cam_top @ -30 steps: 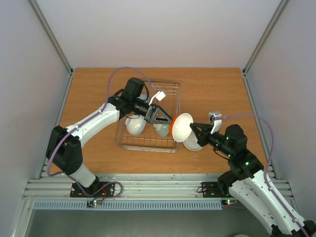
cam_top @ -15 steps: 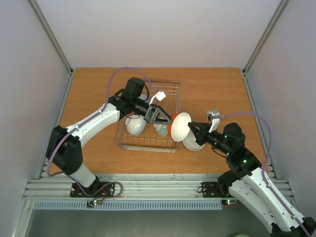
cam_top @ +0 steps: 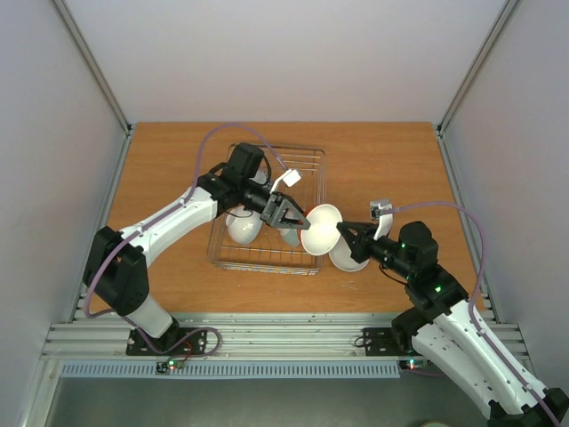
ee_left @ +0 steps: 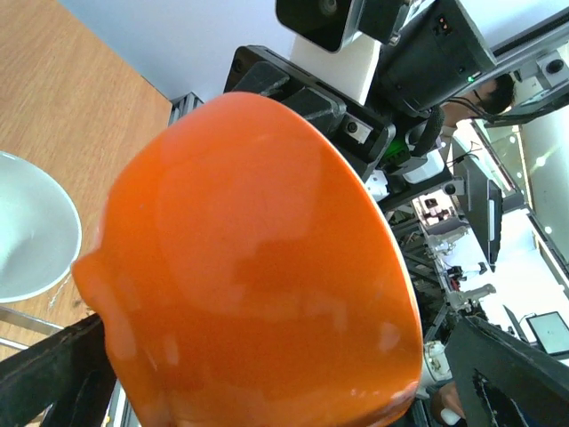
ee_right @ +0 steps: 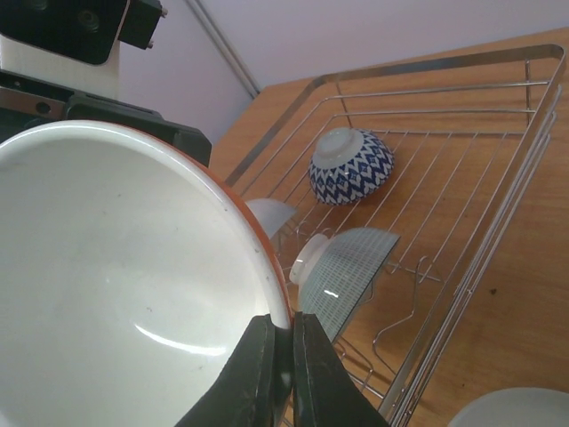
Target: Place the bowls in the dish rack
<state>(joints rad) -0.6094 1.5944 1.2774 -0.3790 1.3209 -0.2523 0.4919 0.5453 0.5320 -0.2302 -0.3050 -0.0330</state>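
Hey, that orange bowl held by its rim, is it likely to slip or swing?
Probably slippery: the orange bowl shows glossy highlights. It looks rigid, so it should not flex. The right gripper pinches only the rim, so it may pivot if bumped.

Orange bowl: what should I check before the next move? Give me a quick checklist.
1. Right hand shut on the rim of the orange bowl: ok.
2. Left hand open, with a finger on either side of the bowl: ok.
3. Left hand touching the bowl: cannot tell.
4. Bowl held off the table, at the right edge of the rack: ok.
5. Free prongs in the near part of the rack: ok.
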